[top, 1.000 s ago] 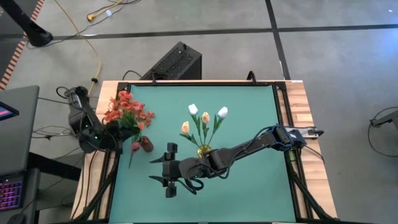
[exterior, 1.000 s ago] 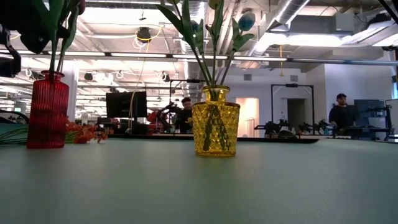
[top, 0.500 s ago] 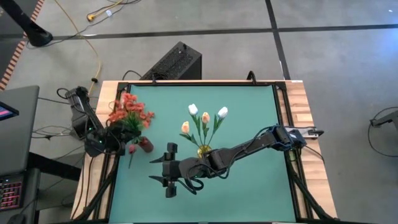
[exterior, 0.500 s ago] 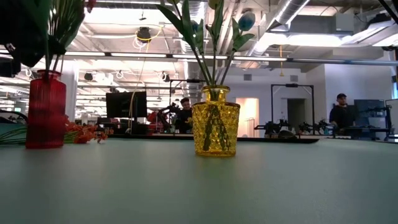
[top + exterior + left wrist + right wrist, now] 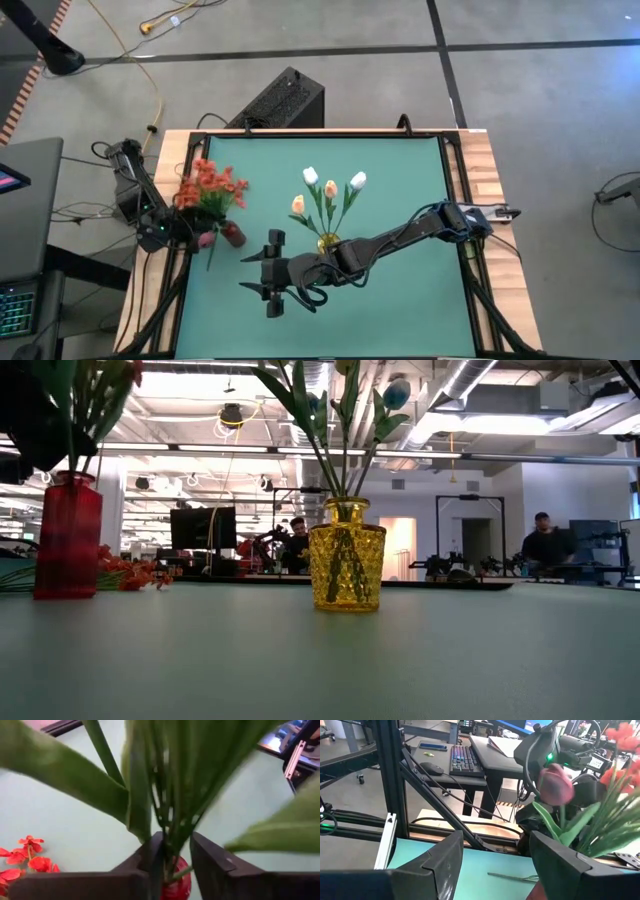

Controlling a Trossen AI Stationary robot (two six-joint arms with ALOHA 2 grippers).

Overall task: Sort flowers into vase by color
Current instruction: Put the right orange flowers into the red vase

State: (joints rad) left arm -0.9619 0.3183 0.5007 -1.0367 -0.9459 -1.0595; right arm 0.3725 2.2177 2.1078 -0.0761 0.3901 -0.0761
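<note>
left gripper (image 5: pixel 170 855): table's left edge, fingers opening around flower stems (image 5: pixel 167 805) | right gripper (image 5: pixel 272 288): front-centre, fingers apart

A grey concrete floor (image 5: pixel 520 90) fills the upper part of the overhead view, crossed by dark seam lines. A black box-shaped unit (image 5: pixel 277 100) sits on it just above the table's top edge, and a yellow cable (image 5: pixel 150 85) snakes down the upper left. The table has a teal mat (image 5: pixel 400 290) framed by pale wooden edges (image 5: pixel 485 190). At table level, the room behind is a large open workspace with bright ceiling lights (image 5: pixel 200 405), exposed ducts (image 5: pixel 470 385) and white walls. Two people (image 5: pixel 545 545) sit far back (one at centre, one at right). A side desk holds a keyboard (image 5: pixel 465 760) and mouse (image 5: pixel 431 768).
</note>
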